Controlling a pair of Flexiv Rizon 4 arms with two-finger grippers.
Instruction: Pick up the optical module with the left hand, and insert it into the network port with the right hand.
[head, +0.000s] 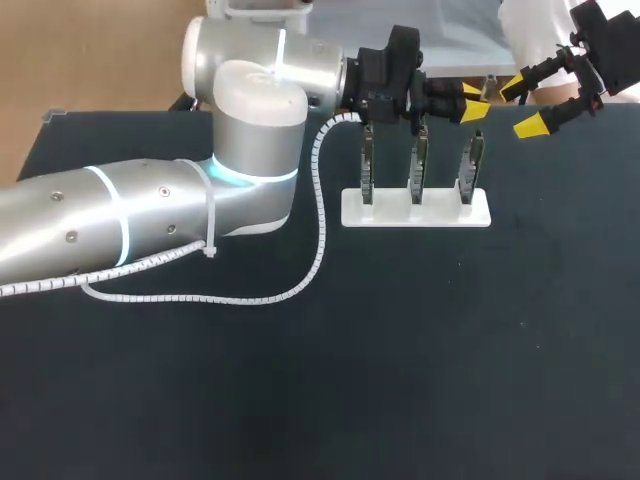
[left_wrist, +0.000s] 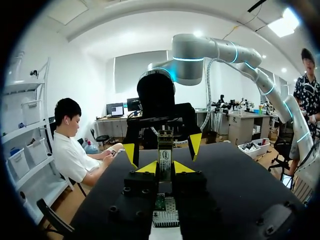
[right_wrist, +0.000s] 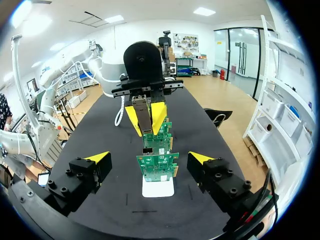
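Three circuit boards (head: 420, 165) stand upright in a white holder (head: 390, 213) on the dark tabletop (head: 400, 350), toward its far edge. Above their far side, the left gripper (head: 472, 102) clamps the optical module (left_wrist: 165, 159) between its yellow tips. Over the far right corner, the right gripper (head: 524, 106) hangs with fingers spread wide, holding nothing.

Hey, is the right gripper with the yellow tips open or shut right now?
Open. On the right gripper, the yellow-tipped fingers stand wide apart with nothing held between them.
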